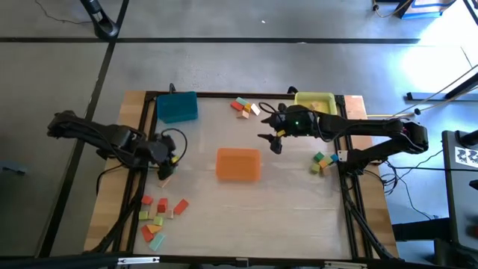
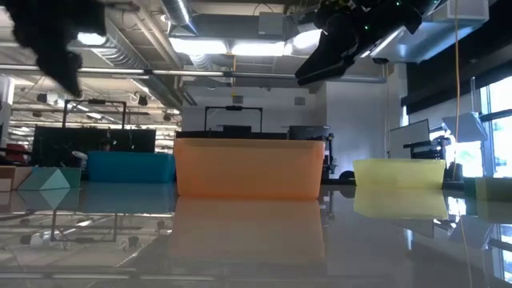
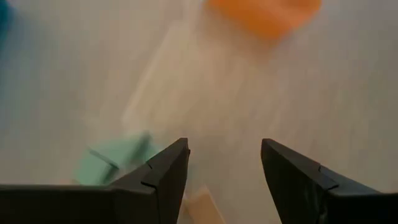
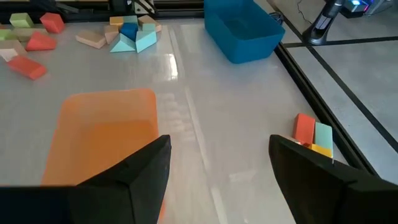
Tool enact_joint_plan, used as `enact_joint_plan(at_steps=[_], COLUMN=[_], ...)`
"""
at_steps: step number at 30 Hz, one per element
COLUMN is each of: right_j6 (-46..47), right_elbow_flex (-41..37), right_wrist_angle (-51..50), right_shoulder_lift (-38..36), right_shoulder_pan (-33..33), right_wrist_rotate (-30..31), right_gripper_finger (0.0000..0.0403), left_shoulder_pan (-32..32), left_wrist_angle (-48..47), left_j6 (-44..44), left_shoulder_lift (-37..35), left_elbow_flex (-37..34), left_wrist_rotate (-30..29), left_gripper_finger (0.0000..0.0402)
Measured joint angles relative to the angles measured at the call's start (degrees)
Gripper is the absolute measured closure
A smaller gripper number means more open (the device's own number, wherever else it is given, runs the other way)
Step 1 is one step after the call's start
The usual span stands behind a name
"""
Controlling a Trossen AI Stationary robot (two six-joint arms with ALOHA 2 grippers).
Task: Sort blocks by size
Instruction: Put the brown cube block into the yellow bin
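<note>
The wrist views show both claws' fingers spread and empty. The left gripper (image 3: 225, 163) hangs over the table's (image 1: 291, 209) left edge, above blurred blocks (image 1: 158, 217). The right gripper (image 4: 219, 155) hovers between the orange tray (image 1: 238, 164) and more blocks (image 1: 244, 107); a third cluster (image 1: 322, 162) lies under its arm.

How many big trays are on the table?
3. The blue tray is at the far left, the yellow tray at the far right, and the orange tray in the middle. None looks hidden.
</note>
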Motion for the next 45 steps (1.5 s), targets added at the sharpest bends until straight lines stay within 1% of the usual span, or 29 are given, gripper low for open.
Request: enact_joint_plan(at_steps=[4,7,10,14,17,21,25,27,30,35,39,45], right_j6=[-0.1,-0.3,-0.3,-1.0,-1.0,-1.0,-1.0,-1.0,-1.0,-1.5,-1.6,-1.6], right_elbow_flex=[0.0,0.0,0.0,0.0,0.0,0.0,0.0,0.0,0.0,0.0,0.0,0.0], right_wrist_angle=[1.1,1.1,1.2,1.1,1.1,0.9,0.8,0.8,0.7,0.7,0.7,0.6], right_shoulder_lift=[0.0,0.0,0.0,0.0,0.0,0.0,0.0,0.0,0.0,0.0,0.0,0.0], right_shoulder_pan=[-0.1,-0.1,-0.1,-0.1,-0.1,-0.1,-0.1,-0.1,-0.1,-0.1,-0.1,-0.1], right_wrist_rotate=[0.0,0.0,0.0,0.0,0.0,0.0,0.0,0.0,0.0,0.0,0.0,0.0], right_gripper_finger=[0.0134,0.0134,0.0134,0.0134,0.0134,0.0134,0.0134,0.0134,0.0134,0.0134,0.0134,0.0134], left_shoulder_pan=[-1.6,-2.3,-2.8,-3.5,-3.7,-3.7,-3.7,-3.6,-3.5,-3.6,-3.6,-3.6], left_wrist_angle=[0.0,-0.1,-0.4,-1.7,-1.3,-1.5,-1.5,-1.5,-1.6,-0.3,4.4,4.9], left_j6=[-3.4,-4.7,-3.8,0.4,3.1,4.2,4.1,2.6,1.4,2.4,6.3,7.6], left_shoulder_lift=[1.6,3.6,6.3,10.0,12.6,15.5,18.6,20.5,23.3,27.1,27.8,27.8], left_elbow_flex=[-3.6,-5.4,-6.8,-8.3,-8.3,-8.3,-8.3,-8.3,-8.3,-8.0,-7.9,-8.0], left_wrist_rotate=[3.6,4.7,4.8,4.8,4.8,4.8,4.4,3.1,2.8,2.9,2.7,3.7], left_gripper_finger=[0.0212,0.0212,0.0212,0.0212,0.0212,0.0212,0.0212,0.0212,0.0212,0.0212,0.0212,0.022])
